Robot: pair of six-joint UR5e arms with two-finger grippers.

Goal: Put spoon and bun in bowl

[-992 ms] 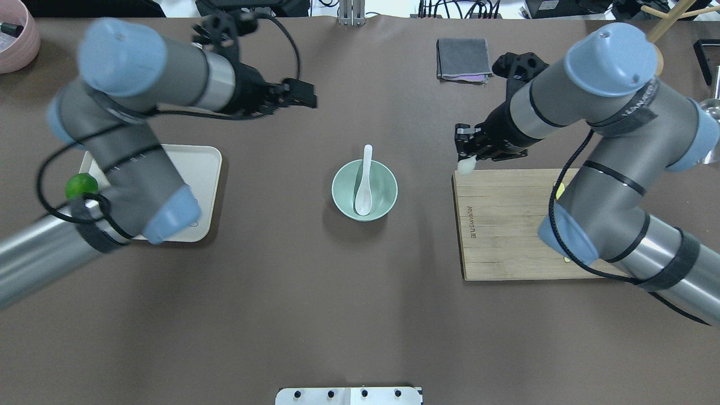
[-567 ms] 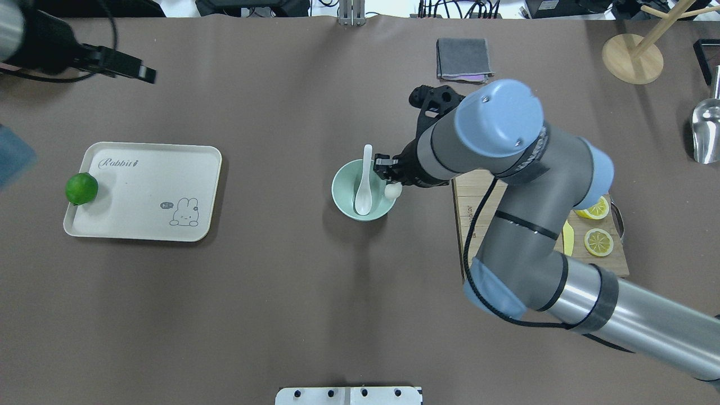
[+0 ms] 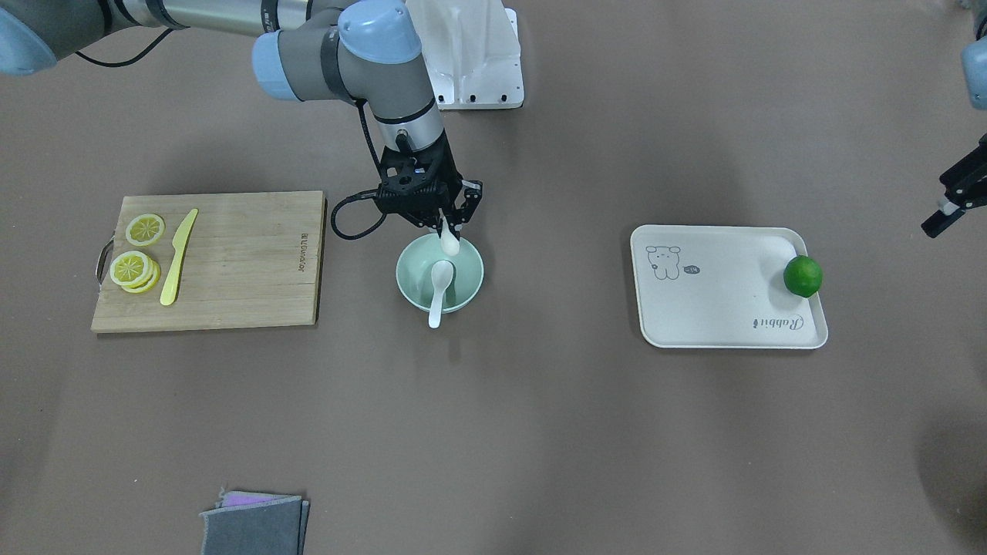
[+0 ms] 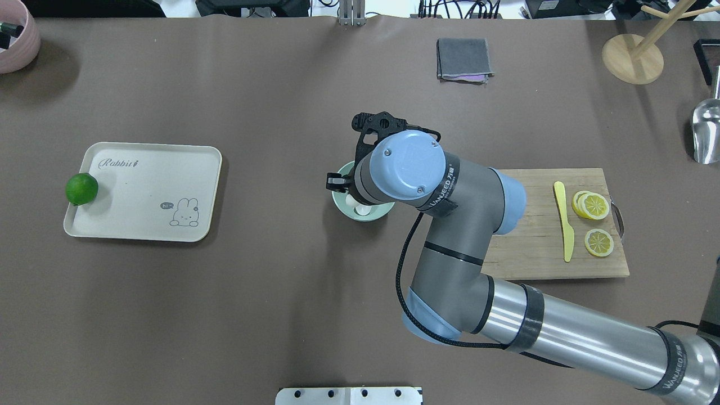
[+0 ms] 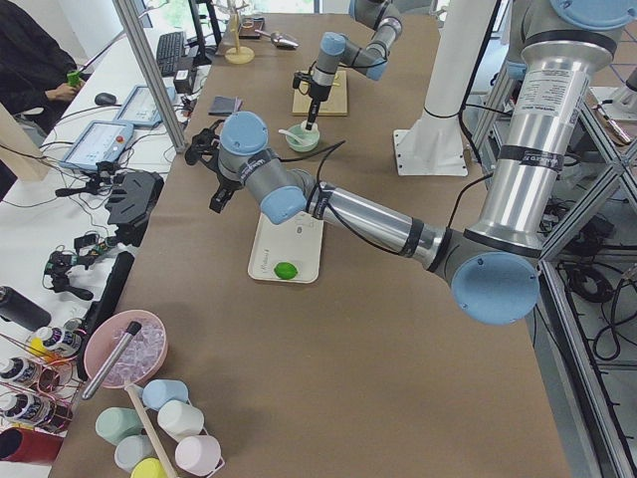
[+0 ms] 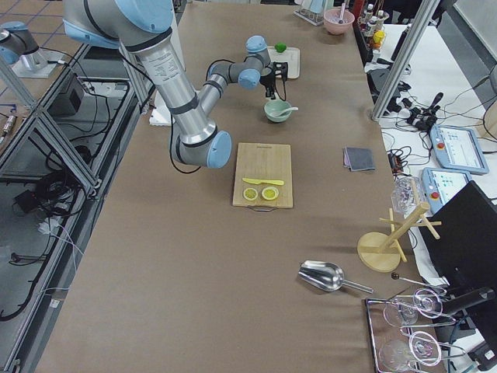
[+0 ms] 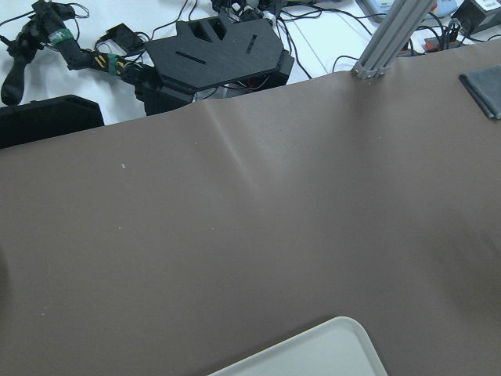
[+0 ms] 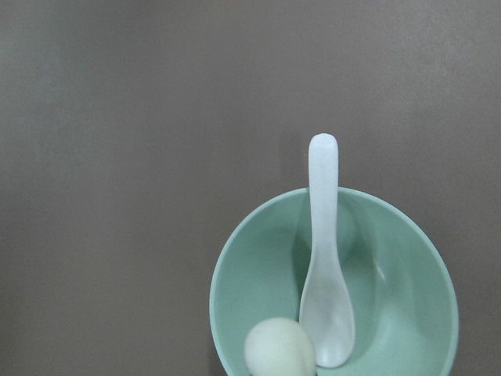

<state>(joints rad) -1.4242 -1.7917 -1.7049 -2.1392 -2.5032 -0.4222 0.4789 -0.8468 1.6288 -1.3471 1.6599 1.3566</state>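
The pale mint-green bowl [image 3: 466, 287] stands at the table's middle; my right arm hides most of it in the overhead view [image 4: 338, 199]. The white spoon [image 3: 439, 284] lies in it, scoop down inside and handle over the rim, as the right wrist view [image 8: 325, 266] also shows. My right gripper [image 3: 447, 230] hangs just above the bowl's robot-side rim, shut on the white bun [image 3: 449, 243], which shows at the bottom of the right wrist view [image 8: 278, 349]. My left gripper [image 3: 947, 206] is far off to my left, open and empty.
A cream tray [image 3: 725, 308] with a green lime [image 3: 803, 276] lies on my left side. A wooden cutting board [image 3: 231, 262] with lemon slices [image 3: 133, 267] and a yellow knife [image 3: 177, 258] lies on my right. A grey cloth [image 3: 254, 526] lies at the far edge.
My right gripper has carried the bun from the cutting board's corner leftward to over the bowl. My left arm has drawn back to the left, out of the overhead view.
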